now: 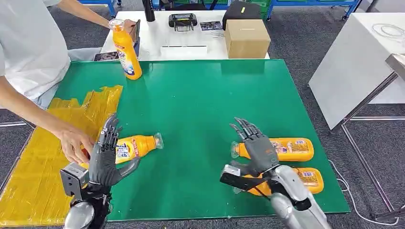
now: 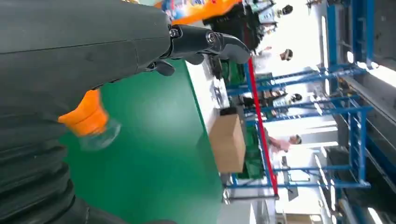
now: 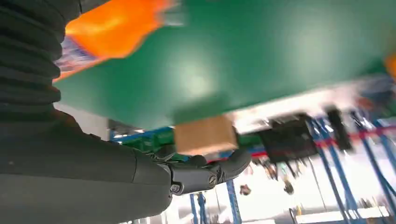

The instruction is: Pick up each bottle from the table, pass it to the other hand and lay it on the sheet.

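Note:
An orange bottle lies on the green table beside the yellow sheet, cap pointing right. My left hand hovers over its base end with fingers spread, holding nothing; the cap shows past the palm in the left wrist view. A person's hand is at the bottle's base. Two more orange bottles lie at the right. My right hand is spread open at the nearer-to-centre one's neck, and that bottle is blurred beside the wrist. A third bottle stands upright at the far left, a person's hand on its cap.
A cardboard box and a black device sit on the white table behind. Another white table stands to the right. The person leans in at the left, over the sheet.

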{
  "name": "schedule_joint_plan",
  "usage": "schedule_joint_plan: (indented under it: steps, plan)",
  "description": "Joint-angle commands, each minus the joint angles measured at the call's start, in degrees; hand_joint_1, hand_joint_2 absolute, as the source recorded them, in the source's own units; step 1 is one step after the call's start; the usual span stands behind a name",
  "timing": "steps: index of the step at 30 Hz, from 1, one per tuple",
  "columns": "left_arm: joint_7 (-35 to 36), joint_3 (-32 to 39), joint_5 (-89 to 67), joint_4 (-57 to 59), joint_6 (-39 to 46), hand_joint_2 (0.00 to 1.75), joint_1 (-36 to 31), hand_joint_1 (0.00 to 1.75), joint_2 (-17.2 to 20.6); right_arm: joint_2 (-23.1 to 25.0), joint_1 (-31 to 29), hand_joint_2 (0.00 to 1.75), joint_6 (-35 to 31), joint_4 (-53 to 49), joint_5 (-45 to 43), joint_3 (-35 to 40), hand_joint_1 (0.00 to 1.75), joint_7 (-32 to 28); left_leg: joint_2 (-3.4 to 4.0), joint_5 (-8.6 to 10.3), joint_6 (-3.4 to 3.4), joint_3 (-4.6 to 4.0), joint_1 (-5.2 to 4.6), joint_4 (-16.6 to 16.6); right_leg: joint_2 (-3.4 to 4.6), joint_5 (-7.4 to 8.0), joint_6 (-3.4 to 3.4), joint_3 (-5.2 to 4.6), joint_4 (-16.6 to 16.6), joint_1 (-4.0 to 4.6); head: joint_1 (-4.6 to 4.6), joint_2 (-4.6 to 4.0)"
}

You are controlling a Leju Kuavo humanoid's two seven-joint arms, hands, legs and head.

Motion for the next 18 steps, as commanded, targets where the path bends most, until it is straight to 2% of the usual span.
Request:
schedule_joint_plan:
  steps: [1, 5, 8, 18]
  plan:
    - [-0.09, 0.59, 0.43, 1.68, -0.57, 1.75, -0.81, 0.00, -1.23, -9.71, -4.22, 1.75, 3.34, 9.91, -3.13, -5.13, 0.00, -1.18, -0.04, -0.02, 0.04, 0.11, -0.01, -0.03, -0.03, -0.02, 0.03, 0.13, -0.05, -0.01, 0.00, 0.00]
    - [-0.38, 0.65, 0.88, 2.72, -0.98, 1.75, -1.03, 0.00, -1.10, -12.23, -4.07, 1.75, 5.86, 12.89, -4.45, -6.53, 0.00, -1.46, -0.07, -0.07, 0.02, 0.21, 0.02, -0.04, -0.05, -0.06, 0.01, 0.25, -0.09, 0.02, -0.02, 0.00]
    - [-0.44, 0.29, 1.10, 3.67, -1.44, 1.75, -1.63, 0.00, -1.05, -13.68, -5.71, 1.75, 7.53, 16.92, -2.91, -4.86, 0.00, -1.16, -0.02, -0.03, 0.04, 0.16, 0.00, -0.03, 0.00, -0.01, 0.03, 0.19, -0.08, 0.00, -0.02, 0.00]
    - [-0.38, -0.02, 1.37, 4.11, -1.76, 1.75, -1.99, 0.00, -0.99, -14.04, -7.26, 1.75, 8.61, 19.20, -2.01, -3.06, 0.00, -0.64, 0.05, -0.09, 0.00, 0.25, 0.04, -0.07, 0.07, -0.04, -0.03, 0.26, -0.14, 0.05, -0.02, 0.00]
